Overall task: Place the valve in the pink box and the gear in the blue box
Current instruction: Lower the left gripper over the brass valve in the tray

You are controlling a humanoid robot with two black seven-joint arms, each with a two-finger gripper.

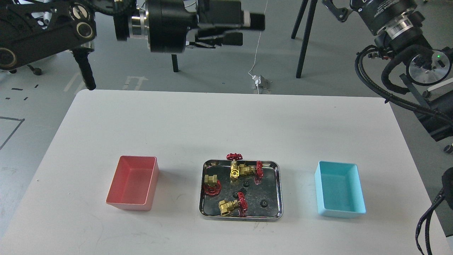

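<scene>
Several brass valves with red handwheels lie in a shiny steel tray (280, 187) at the table's middle front: one at the left (211, 183), one at the front (230, 206), two close together at the back (242, 170). Four tiny black gears lie among them, in the middle (246, 183), beside the front valve (235, 194) and at the right (263, 203). The pink box (153, 187) stands empty left of the tray. The blue box (320, 189) stands empty to its right. My left gripper (247, 30) is open and empty, pointing right, high above the far table edge. My right gripper (334, 9) is at the top right, its fingers cut off by the frame.
The white table (226, 124) ends at its far edge below my left gripper. Tripod legs (304, 39), a cable and a floor socket (260, 82) lie beyond it. My right arm's cables (382, 85) hang over the table's far right corner.
</scene>
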